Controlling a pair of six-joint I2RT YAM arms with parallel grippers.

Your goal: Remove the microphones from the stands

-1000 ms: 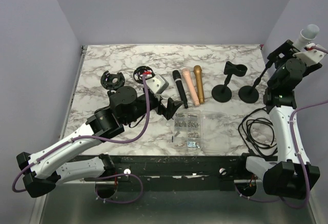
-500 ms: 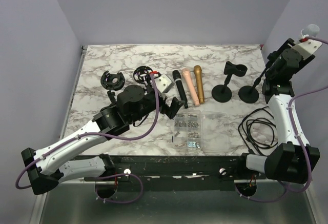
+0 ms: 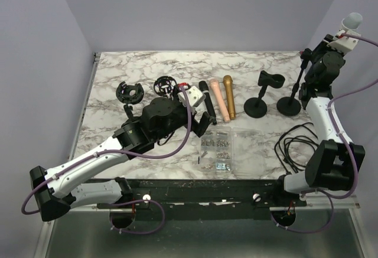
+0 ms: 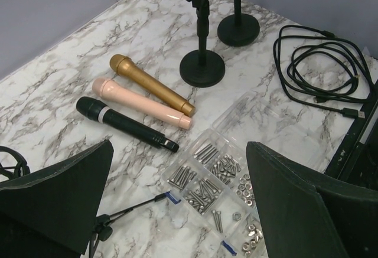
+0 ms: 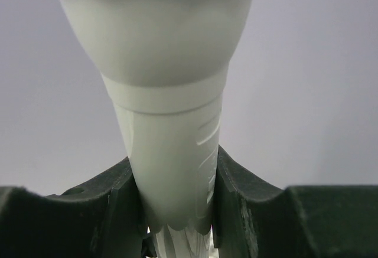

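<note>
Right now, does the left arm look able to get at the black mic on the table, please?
Probably yes: the left gripper, jaws open, hangs well above the black mic, and nothing lies on it. The pink mic close beside it leaves little room for a finger on that side.

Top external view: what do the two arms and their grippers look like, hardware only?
The left arm and right arm have white link shells with black joints and bases. A purple cable runs loosely along each. The left gripper and right gripper have broad black wedge-shaped fingers, with a white housing at each wrist. No markings are legible.
</note>
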